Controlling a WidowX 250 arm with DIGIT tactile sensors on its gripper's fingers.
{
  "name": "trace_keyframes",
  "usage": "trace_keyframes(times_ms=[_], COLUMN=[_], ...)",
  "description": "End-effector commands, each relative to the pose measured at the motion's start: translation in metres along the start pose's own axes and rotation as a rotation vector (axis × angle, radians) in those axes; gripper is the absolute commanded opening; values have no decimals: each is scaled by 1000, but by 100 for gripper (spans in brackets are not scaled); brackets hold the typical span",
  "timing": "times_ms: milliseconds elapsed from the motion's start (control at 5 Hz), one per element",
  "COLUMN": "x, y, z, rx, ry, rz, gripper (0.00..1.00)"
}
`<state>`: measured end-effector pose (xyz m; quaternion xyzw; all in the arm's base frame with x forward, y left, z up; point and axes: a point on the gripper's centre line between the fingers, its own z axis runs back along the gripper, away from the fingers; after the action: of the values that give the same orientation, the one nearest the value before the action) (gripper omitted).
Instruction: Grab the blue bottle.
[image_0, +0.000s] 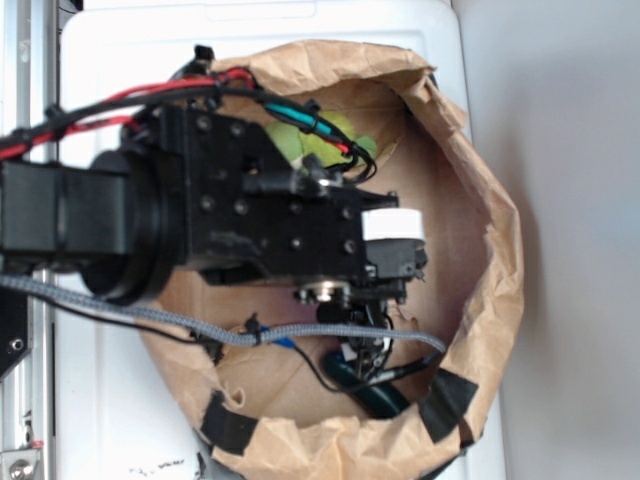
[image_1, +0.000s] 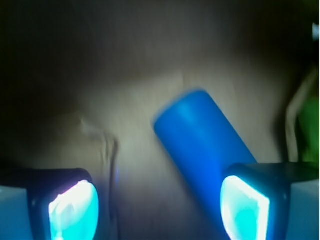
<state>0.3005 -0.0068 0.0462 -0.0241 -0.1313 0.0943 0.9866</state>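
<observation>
Gripper (image_1: 160, 205) is open, jaws spread wide, nothing between the pads. In the wrist view the two fingertips (image_1: 72, 207) glow cyan at the bottom corners of the frame.

Blue bottle (image_1: 202, 142) lies on its side on the brown paper floor of the bag (image_0: 490, 250), tilted diagonally. Its flat end points up and away from the gripper; the other end runs down behind the right-hand fingertip. That fingertip overlaps the bottle's lower part; can't tell if they touch. The left-hand fingertip is well apart from the bottle.

Exterior view: the arm (image_0: 200, 210) hangs over the open bag and hides most of the bottle; only a small blue sliver (image_0: 284, 343) shows just under the grey braided cable (image_0: 150, 310).

Also in the bag: a green plush toy (image_0: 315, 140) near the bag's far wall, partly under the arm, and a dark green glossy thing (image_0: 375, 392) near the bag's near wall, beside a strip of black tape (image_0: 447, 397). The bag sits on a white surface (image_0: 100, 400).
</observation>
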Motion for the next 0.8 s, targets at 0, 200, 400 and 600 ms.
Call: trace_keyframes(times_ms=[0,200,400,600], x=[-4,-1,1,-2], y=[0,-2,1,6], z=[-36,-30,-20,9], rx=[30,15,-11,-54], ry=[-20,-26,-17,-7], rz=[41,42,45,52], gripper=[0,0,0,0])
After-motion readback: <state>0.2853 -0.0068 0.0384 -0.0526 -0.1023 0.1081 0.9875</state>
